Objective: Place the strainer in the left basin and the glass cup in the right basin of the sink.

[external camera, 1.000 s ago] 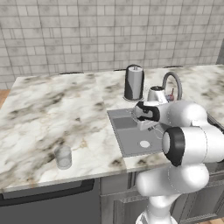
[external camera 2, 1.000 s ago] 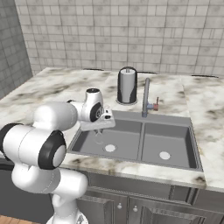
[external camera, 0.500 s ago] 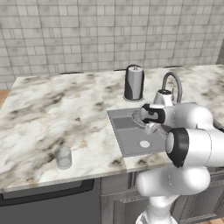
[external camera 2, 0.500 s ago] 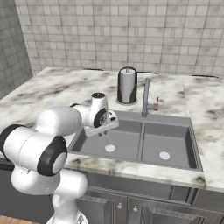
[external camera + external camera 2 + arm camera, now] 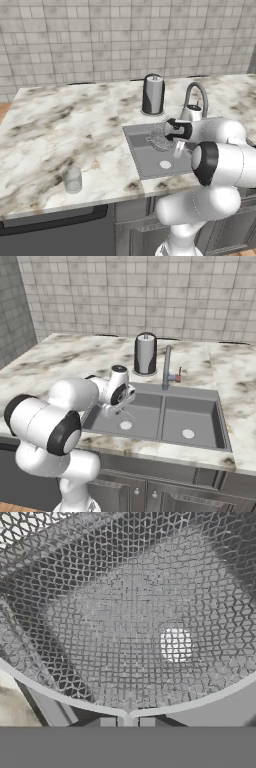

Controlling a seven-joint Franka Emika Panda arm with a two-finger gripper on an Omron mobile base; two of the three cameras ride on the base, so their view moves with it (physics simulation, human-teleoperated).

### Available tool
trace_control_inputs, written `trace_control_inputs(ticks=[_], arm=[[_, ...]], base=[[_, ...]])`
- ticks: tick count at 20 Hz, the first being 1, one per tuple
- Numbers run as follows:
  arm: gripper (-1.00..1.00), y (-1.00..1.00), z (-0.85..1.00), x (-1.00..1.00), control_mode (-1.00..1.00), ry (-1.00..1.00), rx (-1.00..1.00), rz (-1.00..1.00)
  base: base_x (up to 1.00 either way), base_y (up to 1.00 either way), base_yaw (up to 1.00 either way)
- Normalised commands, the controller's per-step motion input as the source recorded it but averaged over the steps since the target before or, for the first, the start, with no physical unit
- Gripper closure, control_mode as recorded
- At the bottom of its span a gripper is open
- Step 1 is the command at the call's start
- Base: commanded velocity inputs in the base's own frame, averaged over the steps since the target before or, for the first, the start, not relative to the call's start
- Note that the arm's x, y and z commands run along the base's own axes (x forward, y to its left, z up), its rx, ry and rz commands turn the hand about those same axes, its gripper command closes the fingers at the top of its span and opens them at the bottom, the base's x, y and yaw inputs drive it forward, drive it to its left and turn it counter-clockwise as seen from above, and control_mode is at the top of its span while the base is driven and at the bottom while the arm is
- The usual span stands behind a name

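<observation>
End effector [image 5: 161,136] pinched shut on the strainer [image 5: 158,138], gripping at the rim where the wire handle meets the bowl; in the hand view the mesh bowl [image 5: 130,612] spreads wide just past the fingertips, rim wire converging at bottom centre. Strainer held above the left basin [image 5: 150,160], over its rear part, not touching the floor. Bowl sits on the counter's left side of the end effector, handle end toward the hand, so its long axis runs roughly left-right along the counter; tilt of the bowl hard to tell. White drain of the left basin [image 5: 126,425] visible through the mesh in the hand view. Right basin [image 5: 192,421] beyond the central divider of the sink [image 5: 162,443]. Gooseneck faucet [image 5: 166,367] at the sink's rear edge, dark steel canister [image 5: 153,95] to the left of it on the counter [image 5: 60,135]. Glass cup [image 5: 72,179] upright near the counter's front edge, well apart to the left of the sink.
</observation>
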Motion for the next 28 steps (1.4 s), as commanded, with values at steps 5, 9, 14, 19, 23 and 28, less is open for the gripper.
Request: trace_control_inputs(ticks=[5,9,14,19,23,28], arm=[[1.0,-0.16,-0.14,0.08,-1.0,0.03,0.0,0.31],[1.0,-0.14,-0.18,0.12,-1.0,0.05,0.0,0.3],[1.0,-0.06,-0.17,0.12,-1.0,0.07,0.0,0.25],[1.0,0.0,-0.15,0.2,-1.0,0.16,0.0,0.11],[1.0,-0.01,-0.17,0.16,-1.0,0.21,0.0,0.02],[1.0,0.0,-0.17,0.12,-1.0,0.16,0.0,0.0]], base=[[0.0,0.0,0.0],[0.0,0.0,0.0],[0.0,0.0,0.0],[0.0,0.0,0.0],[0.0,0.0,0.0],[0.0,0.0,0.0]])
